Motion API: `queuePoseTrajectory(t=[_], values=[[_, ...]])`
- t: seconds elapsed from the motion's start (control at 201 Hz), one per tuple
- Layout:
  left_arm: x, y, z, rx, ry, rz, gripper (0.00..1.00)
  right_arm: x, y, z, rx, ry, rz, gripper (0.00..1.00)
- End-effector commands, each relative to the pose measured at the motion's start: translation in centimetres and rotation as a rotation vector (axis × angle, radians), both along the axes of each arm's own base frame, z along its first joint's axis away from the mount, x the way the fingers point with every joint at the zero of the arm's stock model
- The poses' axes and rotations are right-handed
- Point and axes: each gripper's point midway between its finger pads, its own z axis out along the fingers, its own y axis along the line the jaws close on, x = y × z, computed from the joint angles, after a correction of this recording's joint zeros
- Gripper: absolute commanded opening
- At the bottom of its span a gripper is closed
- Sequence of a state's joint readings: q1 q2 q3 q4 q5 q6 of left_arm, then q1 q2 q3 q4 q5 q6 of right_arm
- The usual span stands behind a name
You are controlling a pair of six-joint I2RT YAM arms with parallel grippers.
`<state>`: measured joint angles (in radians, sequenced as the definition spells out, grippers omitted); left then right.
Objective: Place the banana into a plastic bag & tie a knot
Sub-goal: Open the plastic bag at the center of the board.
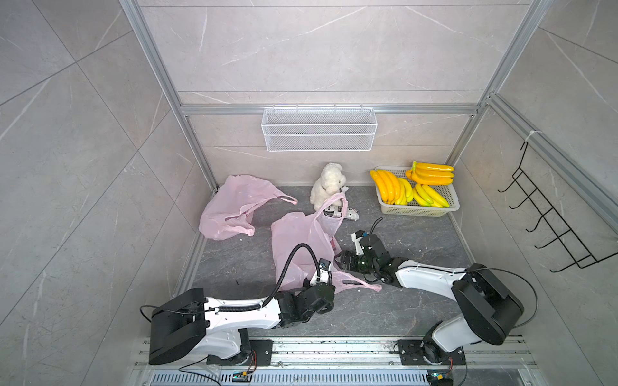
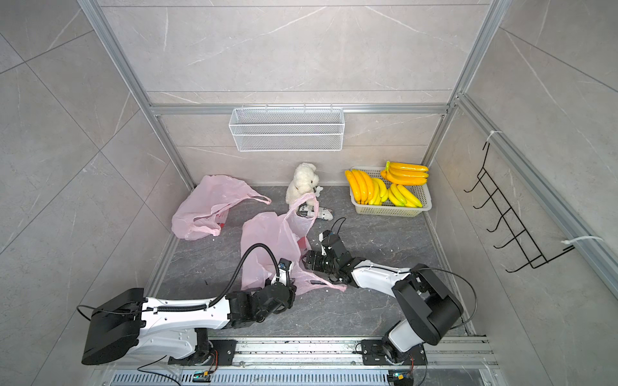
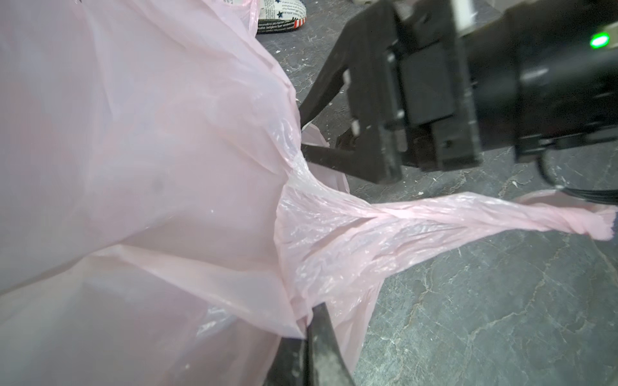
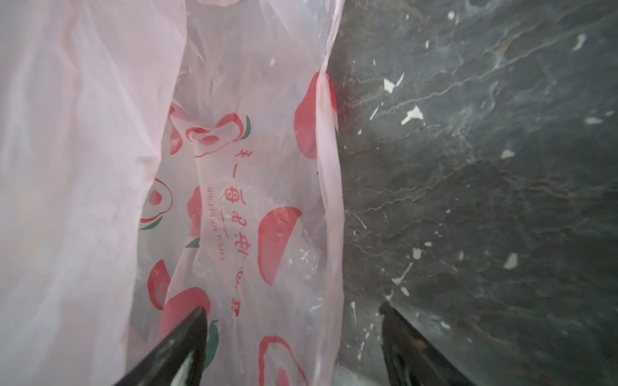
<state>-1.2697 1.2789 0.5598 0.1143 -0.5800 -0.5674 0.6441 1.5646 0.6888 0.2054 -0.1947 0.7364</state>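
Pinching thin pink plastic bag (image 3: 167, 167) with left gripper (image 3: 312, 320), pressed together; straddling its red-printed edge with right gripper (image 4: 292, 310), spread apart, over dark marbled worktop (image 4: 468, 167).

Grey marble-tile walls (image 1: 317, 50), dark stone floor (image 1: 384, 310), white wire shelf (image 1: 319, 130).

Both top views are bright and evenly lit, only faint soft shadows on the bench (image 1: 418, 310); frame rails (image 1: 157, 63) bow near the edges (wide lens stuff); wrist views dimmer, the pink bag (image 3: 133, 167) blurry up close with little glare spots.
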Motion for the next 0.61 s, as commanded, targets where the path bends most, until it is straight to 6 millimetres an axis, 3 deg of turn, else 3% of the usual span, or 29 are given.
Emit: queuePoseTrajectory(t=[0.0,0.09,0.159,0.388,0.478,0.602], values=[[0.1,-0.5,2.5,-0.072,-0.077,0.005,0.0,0.5,1.1,-0.3,0.047,-0.001,-0.01,0.78],[-0.5,-0.5,2.4,-0.074,-0.079,-0.01,0.0,0.8,1.5,-1.2,0.037,0.019,-0.006,0.71],[-0.8,-0.4,2.4,-0.078,-0.08,-0.015,0.0,1.0,1.7,-1.7,0.04,0.025,-0.006,0.59],[-1.5,1.5,2.6,-0.107,-0.047,0.017,0.0,1.4,1.0,0.4,0.02,-0.062,-0.021,0.0],[-1.9,2.3,3.4,-0.114,-0.029,0.011,0.02,1.4,1.1,2.5,0.016,-0.131,0.001,0.0],[-2.5,3.3,5.9,-0.12,-0.02,-0.018,0.35,1.1,1.3,6.1,-0.019,-0.253,0.042,0.0]])
